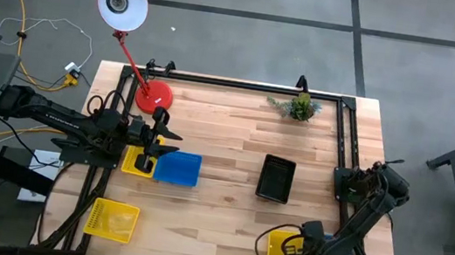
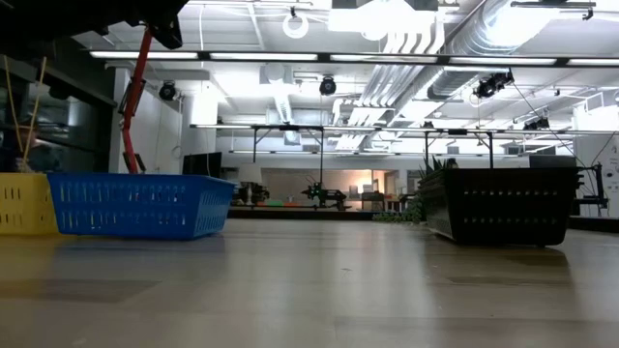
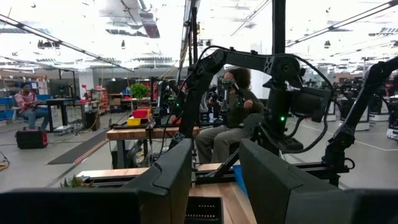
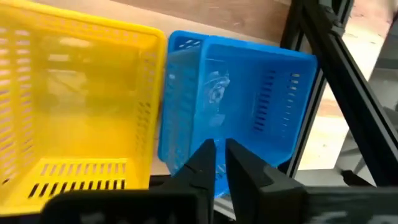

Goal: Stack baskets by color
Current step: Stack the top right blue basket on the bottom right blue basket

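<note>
A yellow basket (image 1: 137,161) and a blue basket (image 1: 178,169) stand side by side on the table at the left, also in the low view as yellow (image 2: 24,203) and blue (image 2: 140,205). My left gripper (image 3: 216,155) points sideways above them, partly open. A black basket (image 1: 276,178) stands right of the middle. Another yellow basket (image 1: 112,220) lies near the near left corner. At the near right, a yellow basket (image 4: 74,106) and a blue basket (image 4: 249,93) sit together under my right gripper (image 4: 221,152), which points down and is shut over the blue one's inside. My right gripper points down from above with its fingertips (image 4: 205,155) in front of the blue basket's inside, close to its near wall (image 4: 186,168). I cannot tell whether they touch it.
A red desk lamp (image 1: 142,72) stands at the far left corner and a small plant (image 1: 300,108) at the far edge. Black frame rails (image 1: 345,134) run along the far and right sides. A person (image 3: 230,118) sits beyond the table. Bare wood lies between the baskets.
</note>
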Tool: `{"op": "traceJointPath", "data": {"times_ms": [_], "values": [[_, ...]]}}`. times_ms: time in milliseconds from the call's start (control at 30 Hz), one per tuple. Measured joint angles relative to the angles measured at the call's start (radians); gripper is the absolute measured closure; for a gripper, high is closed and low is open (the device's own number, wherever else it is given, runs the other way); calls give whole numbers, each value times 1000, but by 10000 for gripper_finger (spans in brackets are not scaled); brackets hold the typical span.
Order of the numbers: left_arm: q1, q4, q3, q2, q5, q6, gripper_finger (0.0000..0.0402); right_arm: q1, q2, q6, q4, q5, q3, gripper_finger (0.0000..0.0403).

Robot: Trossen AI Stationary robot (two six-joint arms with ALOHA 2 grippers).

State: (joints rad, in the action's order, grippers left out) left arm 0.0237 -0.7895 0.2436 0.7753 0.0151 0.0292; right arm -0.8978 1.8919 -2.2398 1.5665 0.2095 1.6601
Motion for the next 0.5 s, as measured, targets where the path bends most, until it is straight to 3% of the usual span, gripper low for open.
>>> {"op": "traceJointPath", "data": {"times_ms": [133,500], "values": [[0,0,0,0,0,0,280,2,1,4,-3,10,-27,399],[0,2,0,0,0,-3,280,1,1,2,-69,8,-103,402]]}}
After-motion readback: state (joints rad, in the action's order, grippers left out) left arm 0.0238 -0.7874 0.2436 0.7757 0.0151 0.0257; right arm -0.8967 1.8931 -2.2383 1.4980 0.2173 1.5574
